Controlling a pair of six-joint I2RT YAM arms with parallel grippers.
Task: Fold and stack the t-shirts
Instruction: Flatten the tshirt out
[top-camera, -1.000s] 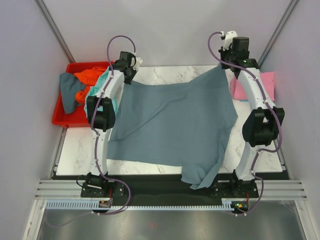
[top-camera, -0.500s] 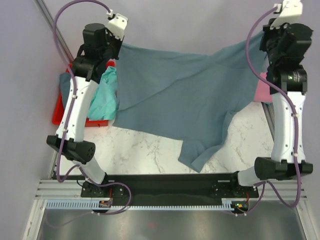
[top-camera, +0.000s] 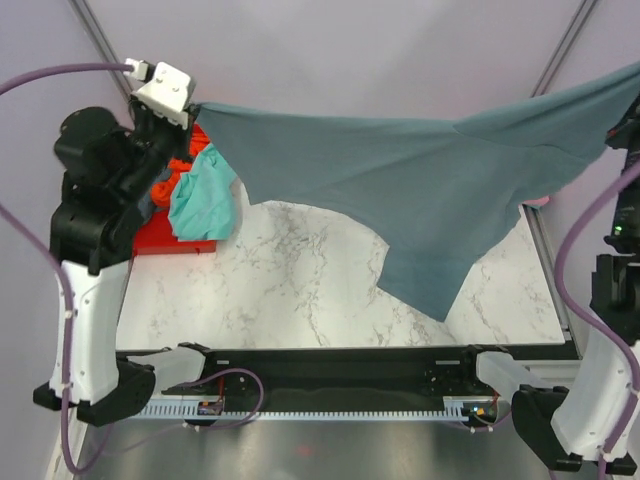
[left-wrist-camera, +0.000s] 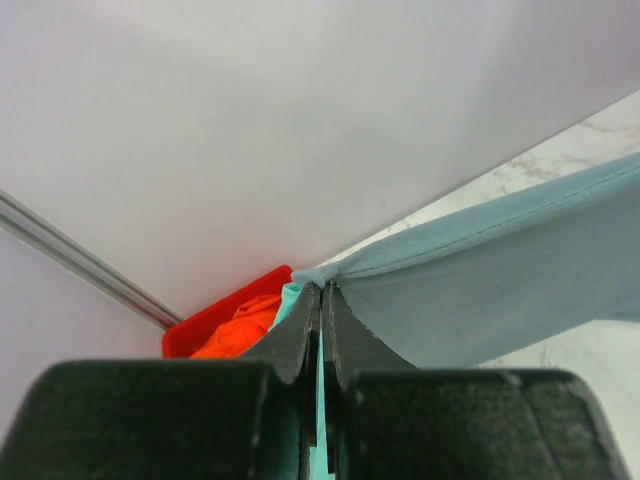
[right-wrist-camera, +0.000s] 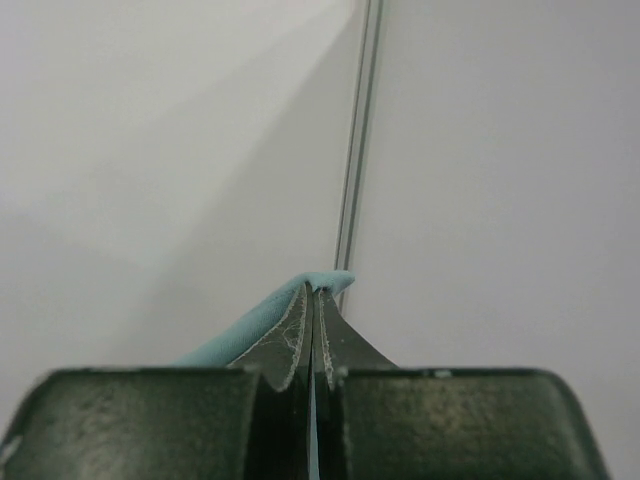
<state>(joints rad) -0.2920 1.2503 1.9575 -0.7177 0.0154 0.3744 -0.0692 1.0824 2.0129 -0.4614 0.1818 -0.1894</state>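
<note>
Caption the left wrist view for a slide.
Left fingers pinch a corner of the blue-grey t-shirt; red bin and orange shirt behind.

**Shirt going up, arms spreading**

The left gripper (left-wrist-camera: 322, 288) and right gripper (right-wrist-camera: 311, 290) are rising and pulling wider apart, each pinching a corner of the blue-grey t-shirt (top-camera: 420, 185). The cloth, flat on the table (top-camera: 290, 285) a second ago, is now hanging stretched between the jaws, its tail dangling below them.

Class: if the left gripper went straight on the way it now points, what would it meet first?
The blue-grey t-shirt pinched in the left gripper; beyond it, probably the pale back wall, depth unclear.
</note>
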